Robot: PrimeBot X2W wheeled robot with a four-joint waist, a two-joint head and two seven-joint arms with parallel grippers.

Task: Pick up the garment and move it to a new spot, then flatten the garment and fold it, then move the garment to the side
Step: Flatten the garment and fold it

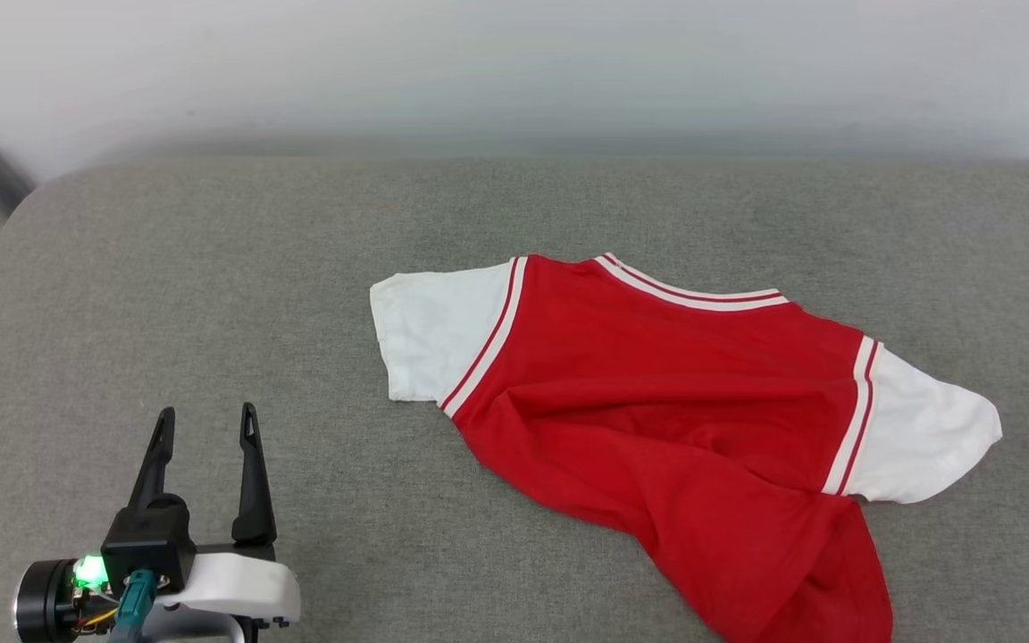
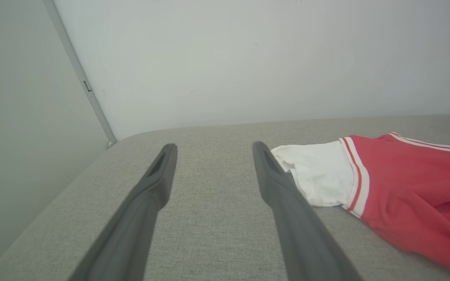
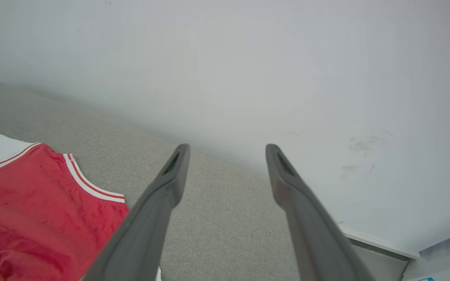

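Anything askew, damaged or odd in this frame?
The garment lies crooked and rumpled on the grey surface: a diagonal fold crosses its red body, and its bunched lower part trails off the head view's bottom edge. No tear or spill shows.

Black-fingered left gripper (image 1: pixel 207 411), white wrist shell (image 1: pixel 233 585), green light (image 1: pixel 88 572).

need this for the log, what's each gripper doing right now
Left gripper: open, holding nothing.
Right gripper: open, holding nothing.
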